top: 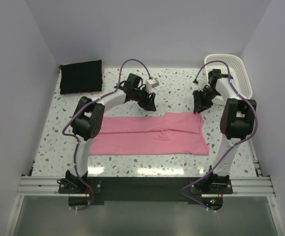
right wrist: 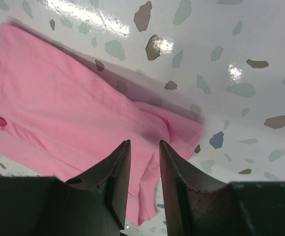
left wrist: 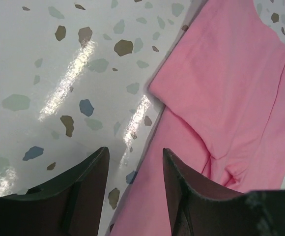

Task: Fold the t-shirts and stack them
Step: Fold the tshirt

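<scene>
From the top view I have bare speckled counter (top: 177, 96) in the upper middle of the frame, between the two arms. White walls close the left, top and right sides, and a metal rail (top: 142, 186) runs along the bottom edge. The basket (top: 237, 69) fills the upper right corner by the wall, so the right arm has little room on that side.

The pink shirt (top: 152, 133) lies flat as a long band across the middle of the frame. Its right half carries a second layer folded over it, which ends in a step near the centre. It is plain, soft and lightly creased, and the right wrist view shows a stitched seam. The black shirt (top: 81, 76) is a neat folded rectangle in the upper left corner, well apart from the pink one.

My left fingers (top: 150, 104) hang just above the band's upper edge. They are apart with nothing between them, one over the counter and one over pink cloth. My right fingers (top: 198, 105) hang over the band's upper right corner. They are parted by a narrow gap and clamp nothing.
</scene>
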